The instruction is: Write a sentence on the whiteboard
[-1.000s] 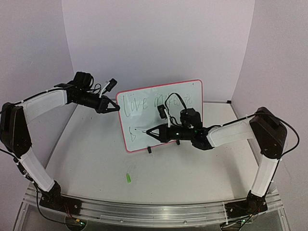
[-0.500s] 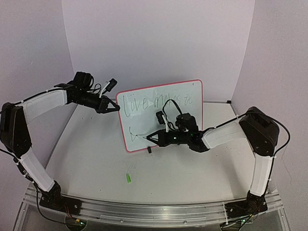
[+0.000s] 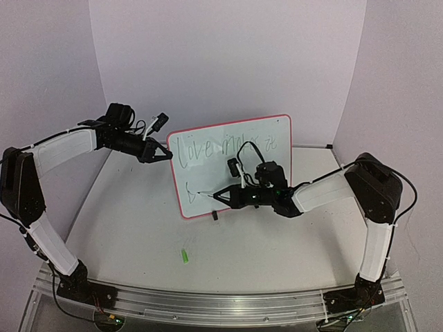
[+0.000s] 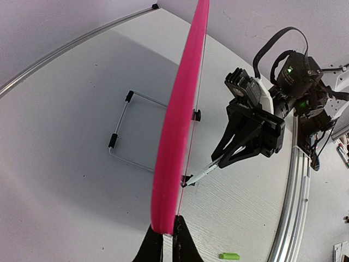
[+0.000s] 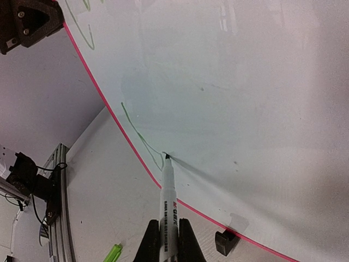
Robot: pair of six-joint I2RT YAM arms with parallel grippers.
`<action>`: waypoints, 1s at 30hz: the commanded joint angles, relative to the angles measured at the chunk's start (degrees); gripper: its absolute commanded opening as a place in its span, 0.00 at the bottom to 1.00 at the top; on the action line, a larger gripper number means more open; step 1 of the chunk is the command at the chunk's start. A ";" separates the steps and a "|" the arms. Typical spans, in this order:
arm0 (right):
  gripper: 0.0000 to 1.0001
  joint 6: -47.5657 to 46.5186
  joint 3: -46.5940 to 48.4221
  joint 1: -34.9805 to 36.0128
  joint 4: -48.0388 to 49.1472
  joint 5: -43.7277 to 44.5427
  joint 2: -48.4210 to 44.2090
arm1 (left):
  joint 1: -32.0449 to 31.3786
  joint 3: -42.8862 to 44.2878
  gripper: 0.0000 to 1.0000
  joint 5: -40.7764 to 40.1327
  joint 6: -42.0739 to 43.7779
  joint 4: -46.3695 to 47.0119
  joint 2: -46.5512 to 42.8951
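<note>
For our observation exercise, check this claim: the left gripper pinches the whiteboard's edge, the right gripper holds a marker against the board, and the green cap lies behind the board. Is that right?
Not quite. The green cap lies in front of the whiteboard, on the arms' side, not behind it; the top external view shows this. The rest is right.

left tool (image 4: pixel 168 236) pinching whiteboard (image 4: pixel 182 98) edge, marker (image 4: pixel 203 172) tip touching

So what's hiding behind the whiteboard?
Behind the whiteboard, the left wrist view shows a thin wire stand resting on the table. From above, the board hides it.
</note>
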 commanded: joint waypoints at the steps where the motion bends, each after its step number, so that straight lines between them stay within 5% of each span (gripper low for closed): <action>1: 0.00 0.49 -1.72 -1.94 2.02 3.32 -1.41 | -1.19 -0.56 0.00 -0.93 2.01 -2.17 -0.40; 30: 0.00 0.56 4.43 -3.12 2.04 -1.42 0.91 | -1.29 -0.47 0.00 -0.93 2.01 -2.27 -0.11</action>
